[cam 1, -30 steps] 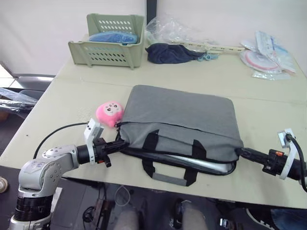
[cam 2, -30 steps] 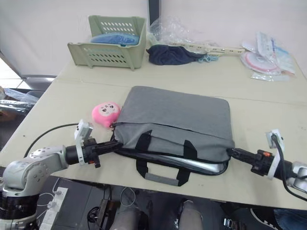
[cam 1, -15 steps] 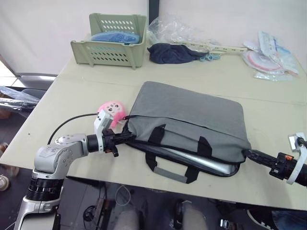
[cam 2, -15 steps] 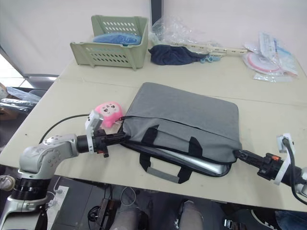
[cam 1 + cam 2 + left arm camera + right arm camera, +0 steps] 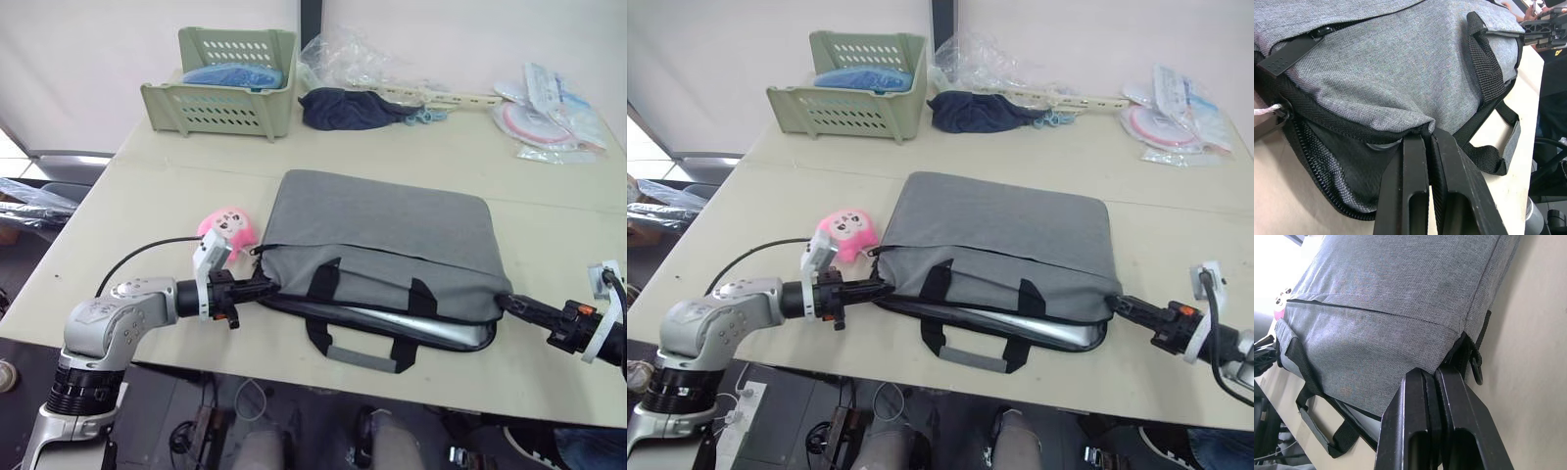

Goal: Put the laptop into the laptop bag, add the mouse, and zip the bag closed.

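The laptop bag (image 5: 382, 257) took up the middle of the table (image 5: 147, 211). The left gripper (image 5: 263, 287) and right gripper (image 5: 503, 300) blocked its near corners. A pink plush toy (image 5: 227, 230) sat just beside the bag's left edge. Bare tabletop lay open left of the toy and between the bag and the green basket (image 5: 220, 83).

A makeshift test or lab setup rather than a home: a plain beige table (image 5: 147, 196) stands against bare white walls, with a green plastic basket (image 5: 220, 83), crumpled plastic bags (image 5: 348, 64) and packaged items (image 5: 554, 117) along its far edge at the top of the frame.
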Action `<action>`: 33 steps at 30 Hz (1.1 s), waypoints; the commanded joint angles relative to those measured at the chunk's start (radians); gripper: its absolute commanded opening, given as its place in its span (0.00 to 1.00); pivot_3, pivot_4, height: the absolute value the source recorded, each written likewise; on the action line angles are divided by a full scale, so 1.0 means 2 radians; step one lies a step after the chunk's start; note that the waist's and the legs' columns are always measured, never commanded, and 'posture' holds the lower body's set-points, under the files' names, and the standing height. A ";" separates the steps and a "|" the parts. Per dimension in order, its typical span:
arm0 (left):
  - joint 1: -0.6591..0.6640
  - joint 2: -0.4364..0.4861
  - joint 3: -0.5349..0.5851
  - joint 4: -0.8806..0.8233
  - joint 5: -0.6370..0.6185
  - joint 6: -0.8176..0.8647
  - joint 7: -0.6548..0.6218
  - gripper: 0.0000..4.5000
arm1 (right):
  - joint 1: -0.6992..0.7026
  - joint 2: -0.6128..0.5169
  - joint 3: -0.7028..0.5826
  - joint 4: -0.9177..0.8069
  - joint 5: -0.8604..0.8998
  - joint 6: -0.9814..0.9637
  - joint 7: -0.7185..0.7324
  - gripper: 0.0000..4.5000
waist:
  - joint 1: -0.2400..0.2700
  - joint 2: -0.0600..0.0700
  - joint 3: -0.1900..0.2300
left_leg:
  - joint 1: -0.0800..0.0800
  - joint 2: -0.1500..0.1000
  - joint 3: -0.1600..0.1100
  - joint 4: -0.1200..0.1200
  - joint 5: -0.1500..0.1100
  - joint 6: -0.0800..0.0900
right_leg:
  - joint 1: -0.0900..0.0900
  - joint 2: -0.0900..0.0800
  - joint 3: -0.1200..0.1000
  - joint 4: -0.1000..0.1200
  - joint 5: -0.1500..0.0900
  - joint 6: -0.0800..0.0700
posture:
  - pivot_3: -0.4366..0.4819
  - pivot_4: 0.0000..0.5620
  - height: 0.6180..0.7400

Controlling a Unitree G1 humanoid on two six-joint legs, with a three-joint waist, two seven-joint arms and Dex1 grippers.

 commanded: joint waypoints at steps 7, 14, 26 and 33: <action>0.068 0.072 0.098 -0.023 -0.040 0.005 -0.043 0.71 | 0.026 -0.023 -0.037 -0.012 -0.009 -0.023 0.047 0.74 | -0.004 0.000 0.000 | 0.000 0.000 0.000 0.000 0.000 0.000 | 0.000 0.000 0.000 0.000 0.000 0.000 | 0.48 0.27 1.00; 0.119 0.141 0.207 -0.001 -0.067 0.002 -0.086 1.00 | 0.072 -0.090 -0.056 0.008 -0.107 -0.130 0.107 1.00 | -0.008 0.000 0.000 | 0.000 0.000 0.000 -0.002 0.000 0.000 | 0.000 0.000 0.000 -0.002 0.000 0.000 | 0.48 0.27 1.00; 0.036 0.178 0.195 0.370 0.183 -0.468 -0.057 1.00 | -0.019 -0.138 0.013 0.262 -0.341 -0.588 0.172 1.00 | -0.025 0.002 0.001 | 0.001 0.001 0.002 -0.004 0.000 -0.001 | 0.000 0.001 0.000 -0.004 0.000 0.000 | 0.48 0.27 1.00; 0.009 0.180 0.190 0.424 0.175 -0.477 -0.083 1.00 | -0.076 -0.148 0.042 0.354 -0.363 -0.638 0.192 1.00 | -0.035 0.002 0.002 | 0.001 0.002 0.002 -0.004 0.000 -0.001 | 0.000 0.002 0.000 -0.003 0.000 0.000 | 0.48 0.27 1.00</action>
